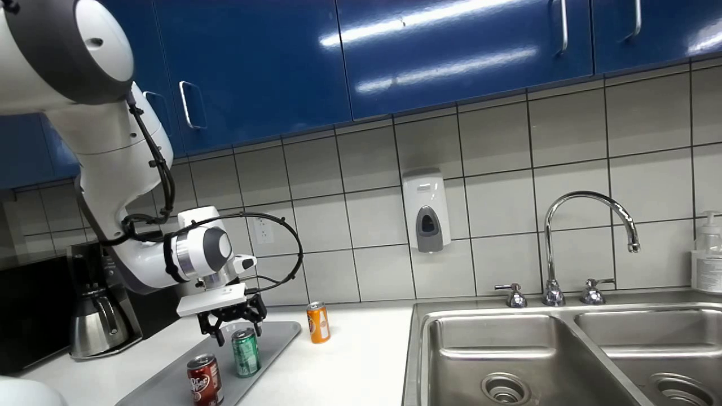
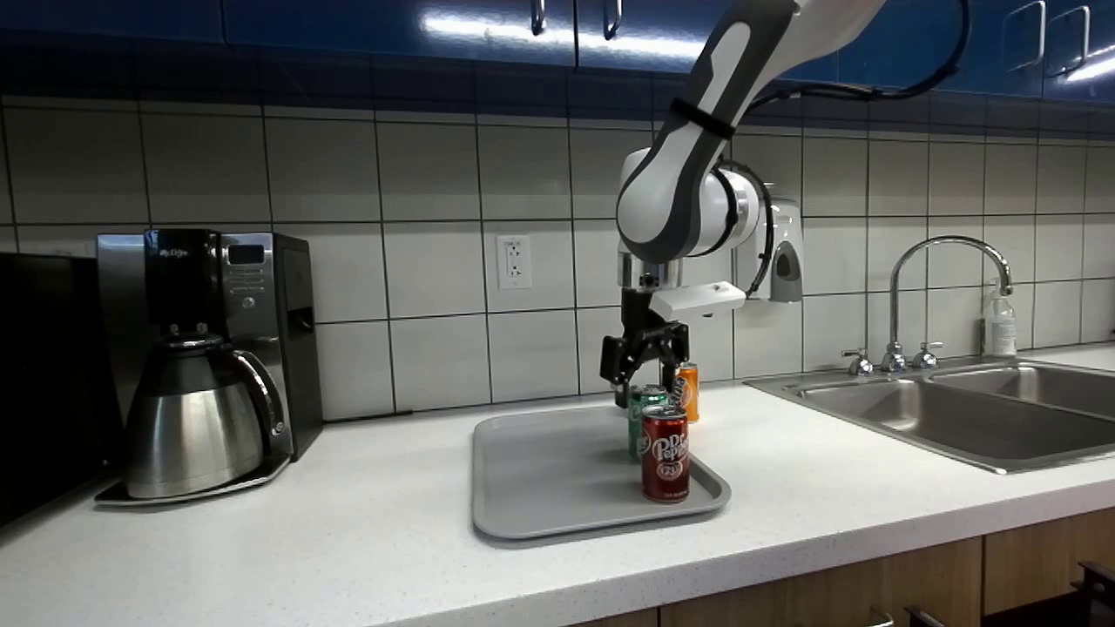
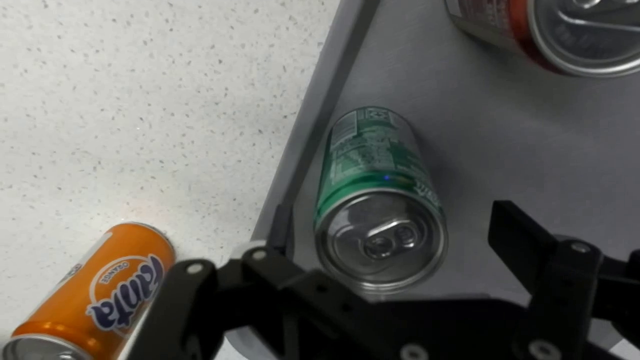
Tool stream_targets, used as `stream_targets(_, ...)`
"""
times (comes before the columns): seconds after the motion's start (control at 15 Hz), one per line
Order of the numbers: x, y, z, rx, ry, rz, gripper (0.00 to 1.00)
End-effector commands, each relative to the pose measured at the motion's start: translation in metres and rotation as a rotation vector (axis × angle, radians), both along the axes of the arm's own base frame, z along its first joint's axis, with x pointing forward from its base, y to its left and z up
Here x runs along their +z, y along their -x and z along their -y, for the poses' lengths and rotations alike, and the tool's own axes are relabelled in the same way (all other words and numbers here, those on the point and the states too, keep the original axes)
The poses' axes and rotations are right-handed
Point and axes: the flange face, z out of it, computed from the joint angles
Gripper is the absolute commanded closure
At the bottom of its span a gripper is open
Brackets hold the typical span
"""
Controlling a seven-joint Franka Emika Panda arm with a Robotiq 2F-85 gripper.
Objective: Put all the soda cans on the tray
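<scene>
The green can (image 1: 246, 356) and the red can (image 1: 205, 382) stand upright on the pale grey tray (image 2: 549, 470), near its sink-side edge. The red can (image 2: 665, 457) partly hides the green can in an exterior view. The orange can (image 1: 318, 323) stands upright on the white counter, just off the tray. My gripper (image 1: 239, 334) is open at about the height of the green can's top. In the wrist view, the green can (image 3: 375, 155) shows between the two spread fingers (image 3: 394, 222), with a gap on each side. The orange can (image 3: 105, 292) is at the lower left there.
A steel double sink (image 1: 420, 361) with a faucet (image 1: 550, 254) lies to the right. A coffee maker (image 2: 296, 366) with a steel pot (image 2: 196, 427) stands to the left. The tiled wall with a soap dispenser (image 1: 426, 208) is behind. Blue cabinets (image 1: 254, 67) hang above.
</scene>
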Motion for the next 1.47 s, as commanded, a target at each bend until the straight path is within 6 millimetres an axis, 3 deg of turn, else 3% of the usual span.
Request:
stream_targets(0.0,0.013,0.000,0.002,0.006,0.009,0.034,0.00)
stream_targets(0.73,0.049,-0.003,0.020,-0.045,-0.012,0.101,0.00)
stream_targets(1.4,0.063,-0.010,0.058,-0.152,-0.006,0.122,0.00)
